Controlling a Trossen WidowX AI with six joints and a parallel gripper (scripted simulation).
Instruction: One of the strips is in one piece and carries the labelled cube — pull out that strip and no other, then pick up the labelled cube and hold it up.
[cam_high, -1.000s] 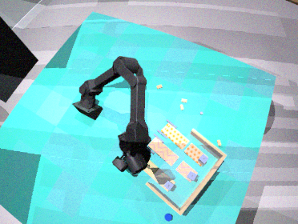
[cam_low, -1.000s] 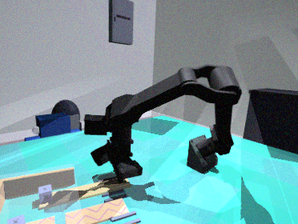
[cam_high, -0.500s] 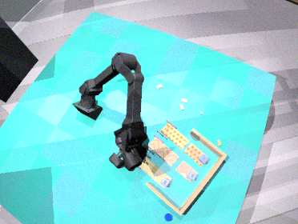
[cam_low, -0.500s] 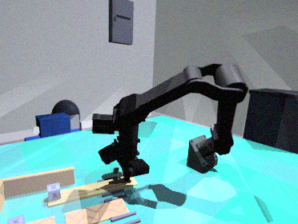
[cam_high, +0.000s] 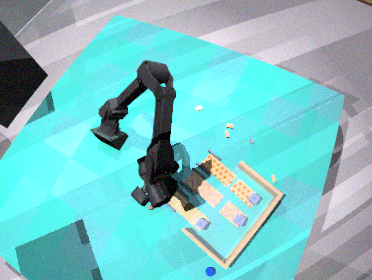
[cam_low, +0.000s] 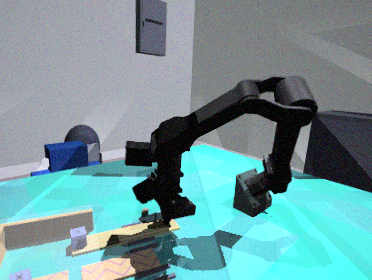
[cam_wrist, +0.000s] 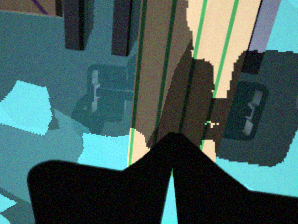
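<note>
A cream strip with green lines (cam_high: 189, 214) (cam_low: 100, 239) (cam_wrist: 220, 30) is in one piece and carries a lilac cube (cam_high: 201, 223) (cam_low: 78, 237) on its far end. My gripper (cam_low: 168, 221) (cam_wrist: 174, 139) is shut with nothing between its fingers. Its tips are over or on the near end of that strip; contact is hard to tell. A zigzag strip (cam_high: 204, 190) (cam_low: 110, 266) has a gap before its second piece (cam_high: 230, 210), which bears another cube (cam_high: 240, 219) (cam_low: 20, 275). The orange-dotted strip (cam_high: 220, 170) is also split, and its far piece (cam_high: 240, 190) bears a third cube (cam_high: 254, 198).
A low wooden wall (cam_high: 255, 233) (cam_low: 50, 230) surrounds the far ends of the strips. Dark bars (cam_wrist: 75, 25) (cam_high: 214, 155) stand beside the strips. Several small blocks, one of them (cam_high: 199, 108) nearer the arm's base, lie outside the wall. A blue disc (cam_high: 210, 271) lies beyond the wall's corner.
</note>
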